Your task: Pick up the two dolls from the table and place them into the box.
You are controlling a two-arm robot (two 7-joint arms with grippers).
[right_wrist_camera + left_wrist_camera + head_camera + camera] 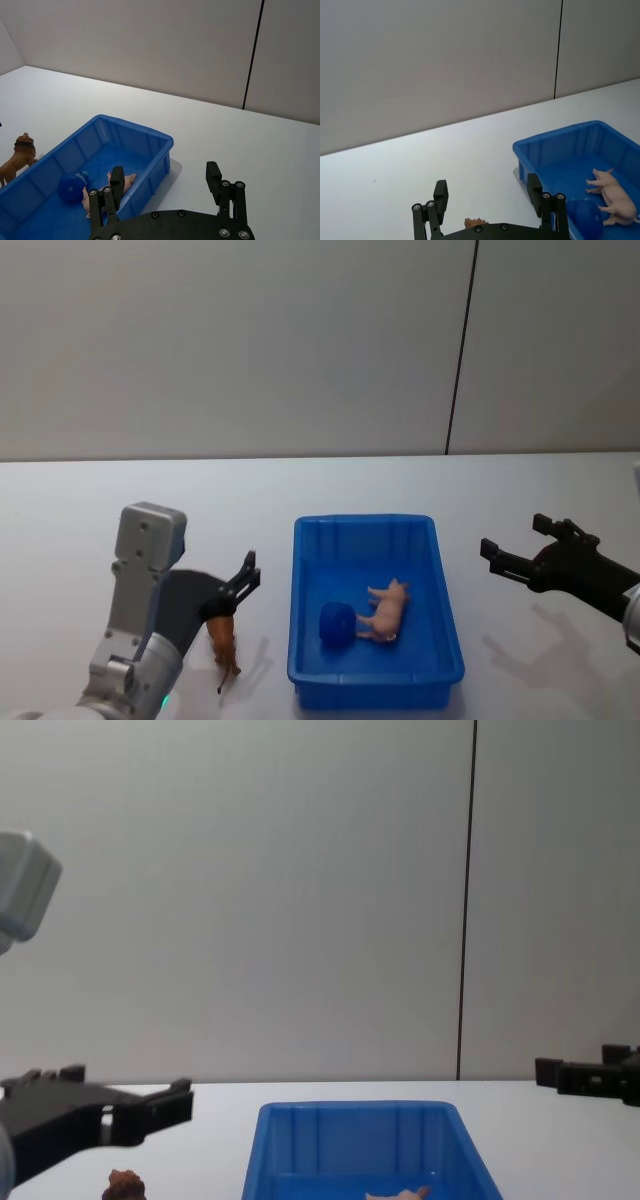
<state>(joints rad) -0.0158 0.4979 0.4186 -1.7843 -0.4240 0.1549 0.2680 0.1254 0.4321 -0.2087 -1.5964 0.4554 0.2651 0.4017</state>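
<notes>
The reddish-brown doll point(224, 645) stands on the white table point(90, 500) just left of the blue box point(300, 570). My left gripper point(250, 575) hangs open right above it, and the doll's head point(475, 221) shows below and between the fingers point(440, 197). It holds nothing. Inside the box point(555, 142) lies the pale pink doll point(387, 610) on its side. Out to the right of the box, my right gripper point(513, 535) is open and holds nothing. In the right wrist view its fingers point(214, 175) frame the right end of the box point(135, 127) and bare table.
A dark blue ball-like object point(337, 625) lies in the box beside the pink doll. A grey wall with a dark vertical seam stands behind the table. Bare tabletop lies on both sides of the box.
</notes>
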